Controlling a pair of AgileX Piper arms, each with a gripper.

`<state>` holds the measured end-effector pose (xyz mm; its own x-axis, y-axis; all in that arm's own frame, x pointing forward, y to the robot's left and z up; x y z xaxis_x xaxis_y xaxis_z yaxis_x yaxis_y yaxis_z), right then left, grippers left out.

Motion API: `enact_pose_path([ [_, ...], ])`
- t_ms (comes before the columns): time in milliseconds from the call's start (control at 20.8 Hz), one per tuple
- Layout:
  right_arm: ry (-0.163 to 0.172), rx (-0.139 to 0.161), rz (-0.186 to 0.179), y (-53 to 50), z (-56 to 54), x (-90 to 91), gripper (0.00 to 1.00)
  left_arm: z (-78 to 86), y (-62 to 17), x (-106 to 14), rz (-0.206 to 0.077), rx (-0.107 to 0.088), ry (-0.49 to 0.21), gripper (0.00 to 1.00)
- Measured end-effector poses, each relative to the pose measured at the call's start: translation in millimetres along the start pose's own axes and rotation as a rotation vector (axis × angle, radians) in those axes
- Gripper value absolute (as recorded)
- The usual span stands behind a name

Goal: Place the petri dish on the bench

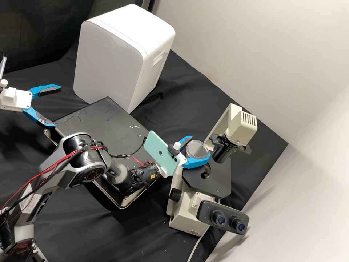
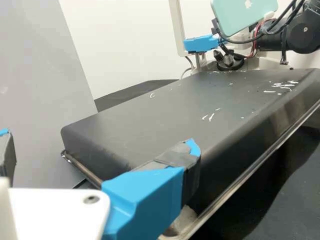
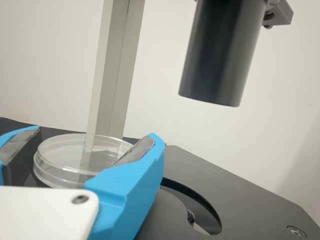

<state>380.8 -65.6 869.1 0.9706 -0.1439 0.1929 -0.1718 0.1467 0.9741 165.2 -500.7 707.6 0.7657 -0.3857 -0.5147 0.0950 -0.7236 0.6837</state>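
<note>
High view: both arms come in from the left over the black-draped counter (image 1: pixel 225 105).
Right gripper (image 1: pixel 199 148): pinching the petri dish (image 1: pixel 196 145), with one blue finger on each side of its wall, over the microscope stage (image 1: pixel 214 178).
Petri dish: clear, round and level, sitting between the right gripper's fingers at stage height. Can't tell if its base touches the stage. Not yet on the counter.
Right wrist view: the dish lies between the fingers (image 3: pixel 135 175). A dark cylinder (image 3: pixel 220 50) hangs above and beyond the gripper. The round stage opening (image 3: pixel 197 212) is just beside one finger.
Left gripper (image 1: pixel 57 106): fingers spread wide, well apart from the right gripper, at the corner of the tray (image 1: pixel 109 123).
Tray: black top with white specks and a metal rim, lying flat on the counter between the two grippers. Its corner is just beside one left finger, and I can't tell whether they touch.
Left wrist view: that finger (image 2: pixel 150 195) sits against the tray's edge. The right gripper is far off across the tray top.
White box (image 1: pixel 123 54): upright, beyond the left gripper, at the tray's far edge.
Microscope (image 1: pixel 189 211): beneath the right gripper, with the eyepieces (image 1: pixel 229 220) below and on its near side.
Phone (image 1: pixel 161 153): mint green, mounted on the right wrist just behind the gripper.
</note>
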Motion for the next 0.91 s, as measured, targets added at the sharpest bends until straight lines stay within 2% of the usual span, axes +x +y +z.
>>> enact_pose_path([
  [96, 0.000, 0.004, 0.000, -0.2, 0.1, -0.4, 0.00, 0.0, 0.0, 0.0, 0.000, 0.000, 0.000, 1.00],
  [192, 0.001, 0.025, 0.010, 0.4, 2.5, -3.9, 0.00, 0.0, 0.0, 0.0, 0.000, 0.000, 0.000, 1.00],
  [288, -0.017, 0.043, 0.024, 2.1, 5.1, -11.1, 0.00, 0.0, 0.0, 0.0, 0.000, 0.000, 0.000, 1.00],
  [432, -0.057, 0.099, 0.062, 6.4, 7.3, -24.2, 0.00, 0.0, 0.0, 0.0, 0.000, 0.000, 0.000, 1.00],
  [528, -0.057, 0.117, 0.069, 8.1, 5.9, -35.1, 0.00, 0.0, 0.0, 0.0, 0.000, 0.000, 0.000, 1.00],
  [720, -0.059, 0.118, 0.067, 9.0, 3.0, -60.4, 0.00, 0.0, 0.0, 0.0, 0.000, 0.000, 0.000, 1.00],
  [912, -0.032, 0.125, 0.065, 6.9, -6.0, -82.5, 0.00, 0.0, 0.0, 0.0, 0.000, 0.000, 0.000, 1.00],
])
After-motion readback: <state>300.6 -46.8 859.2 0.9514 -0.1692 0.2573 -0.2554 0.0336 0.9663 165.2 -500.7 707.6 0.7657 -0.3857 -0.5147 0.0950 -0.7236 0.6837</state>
